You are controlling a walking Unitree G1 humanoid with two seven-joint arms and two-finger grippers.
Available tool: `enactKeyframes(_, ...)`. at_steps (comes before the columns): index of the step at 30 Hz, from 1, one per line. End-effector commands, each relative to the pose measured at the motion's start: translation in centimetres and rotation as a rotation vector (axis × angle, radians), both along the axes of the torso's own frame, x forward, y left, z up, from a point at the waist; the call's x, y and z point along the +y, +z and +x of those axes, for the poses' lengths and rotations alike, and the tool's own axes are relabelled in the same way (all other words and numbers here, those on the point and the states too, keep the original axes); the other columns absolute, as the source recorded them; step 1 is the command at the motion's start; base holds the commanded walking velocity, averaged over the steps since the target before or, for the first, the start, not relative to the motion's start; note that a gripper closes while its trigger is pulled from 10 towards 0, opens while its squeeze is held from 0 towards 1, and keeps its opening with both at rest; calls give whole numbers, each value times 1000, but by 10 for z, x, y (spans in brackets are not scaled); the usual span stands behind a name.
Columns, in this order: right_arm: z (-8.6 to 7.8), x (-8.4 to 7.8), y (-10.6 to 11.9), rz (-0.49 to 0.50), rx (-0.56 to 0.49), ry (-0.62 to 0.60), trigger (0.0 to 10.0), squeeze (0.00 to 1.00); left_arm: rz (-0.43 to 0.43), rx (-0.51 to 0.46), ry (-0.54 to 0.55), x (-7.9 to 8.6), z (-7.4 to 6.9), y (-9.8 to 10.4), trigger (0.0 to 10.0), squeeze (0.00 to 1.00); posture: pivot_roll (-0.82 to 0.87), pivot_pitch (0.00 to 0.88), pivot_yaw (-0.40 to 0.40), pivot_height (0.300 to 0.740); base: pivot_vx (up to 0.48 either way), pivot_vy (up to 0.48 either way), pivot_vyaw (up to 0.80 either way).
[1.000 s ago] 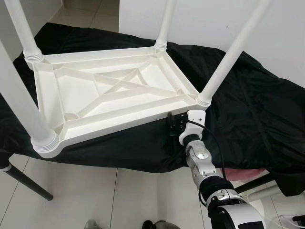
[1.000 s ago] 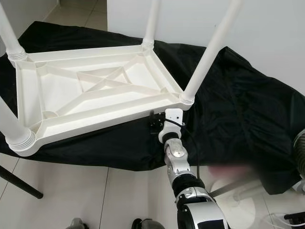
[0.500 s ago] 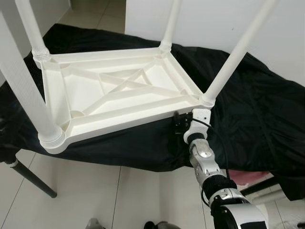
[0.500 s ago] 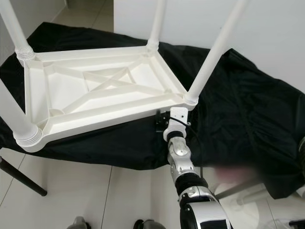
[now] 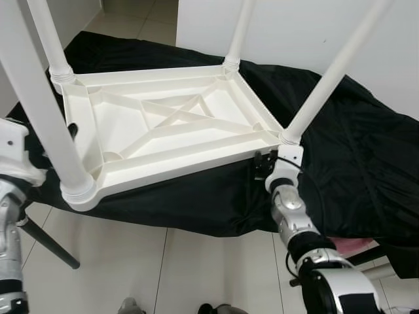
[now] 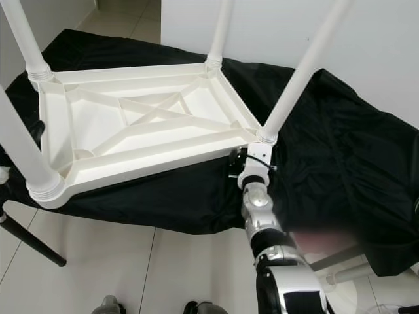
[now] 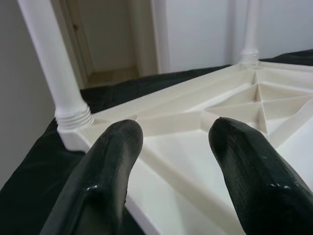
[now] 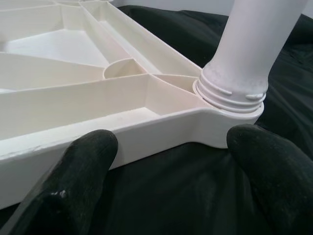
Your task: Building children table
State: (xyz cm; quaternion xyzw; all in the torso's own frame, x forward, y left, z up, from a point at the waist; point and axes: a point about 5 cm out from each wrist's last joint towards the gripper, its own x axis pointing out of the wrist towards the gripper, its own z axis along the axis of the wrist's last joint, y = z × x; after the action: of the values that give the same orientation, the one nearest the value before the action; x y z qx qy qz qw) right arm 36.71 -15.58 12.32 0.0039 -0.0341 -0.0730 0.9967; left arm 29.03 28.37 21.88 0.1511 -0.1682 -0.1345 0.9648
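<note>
A white plastic children's table (image 5: 170, 127) lies upside down on a black cloth (image 5: 353, 163), its four legs (image 5: 327, 75) pointing up, above a pale tiled floor (image 5: 131, 261) by a white wall (image 5: 294, 26). The right gripper (image 8: 166, 147) is spread wide at one near corner, the left gripper (image 7: 171, 142) likewise open at the opposite end; neither grasps anything.
</note>
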Motion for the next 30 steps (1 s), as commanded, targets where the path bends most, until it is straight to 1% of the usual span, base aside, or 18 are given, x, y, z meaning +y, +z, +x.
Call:
enactKeyframes(1,2,-7,-2,-10,32,-20,10000,0,23,7,-63,-16,2,-3,10000,0,144,125,-136,740,0,0,0)
enactKeyframes(4,3,-7,0,-18,31,-17,10000,0,24,4,-80,-21,2,-3,10000,0,144,125,-136,740,0,0,0)
enactKeyframes(5,5,-7,2,-27,29,-11,10000,0,20,3,-97,-27,2,-4,10000,0,140,128,-143,740,0,0,0)
enactKeyframes(6,7,-7,4,-24,34,-5,10000,0,7,6,-125,-36,2,-6,10000,0,137,130,-144,740,0,0,0)
enactKeyframes(7,7,-7,4,-24,34,-5,10000,0,7,6,-125,-36,2,-6,10000,0,137,130,-144,740,0,0,0)
enactKeyframes(8,11,-7,6,-18,47,3,10000,0,-3,10,-160,-53,1,-11,10000,0,136,131,-146,740,0,0,0)
enactKeyframes(9,11,-7,6,-18,47,3,10000,0,-3,10,-160,-53,1,-11,10000,0,136,131,-146,740,0,0,0)
enactKeyframes(10,12,-7,7,-16,53,5,10000,0,-10,14,-176,-60,0,-14,10000,0,136,131,-146,740,0,0,0)
enactKeyframes(11,12,-7,7,-16,53,5,10000,0,-10,14,-176,-60,0,-14,10000,0,136,131,-146,740,0,0,0)
enactKeyframes(14,13,-9,6,-3,71,14,10000,0,-34,30,-233,-80,-5,-20,10000,0,141,139,-153,740,0,0,0)
enactKeyframes(17,13,-10,5,-1,76,14,10000,0,-36,37,-251,-86,-8,-23,10000,0,143,147,-156,740,0,0,0)
enactKeyframes(19,13,-10,4,3,85,8,10000,0,-50,45,-290,-96,-12,-24,10000,0,141,150,-155,740,0,0,0)
enactKeyframes(20,13,-10,4,3,85,8,10000,0,-50,45,-290,-96,-12,-24,10000,0,141,150,-155,740,0,0,0)
enactKeyframes(23,13,-9,1,10,101,13,10000,0,-69,47,-322,-108,-16,-23,10000,0,141,163,-158,740,0,0,0)
enactKeyframes(24,13,-9,1,10,101,13,10000,0,-69,47,-322,-108,-16,-23,10000,0,141,163,-158,740,0,0,0)
enactKeyframes(26,13,-10,0,12,109,16,10000,0,-75,50,-342,-113,-19,-22,10000,0,141,163,-158,740,0,0,0)
enactKeyframes(28,14,-11,2,4,111,19,10000,0,-68,61,-376,-121,-23,-23,10000,0,138,173,-157,740,0,0,0)
enactKeyframes(30,17,-12,6,-36,105,29,10000,0,-59,81,-416,-130,-28,-24,10000,0,147,185,-162,740,0,0,0)
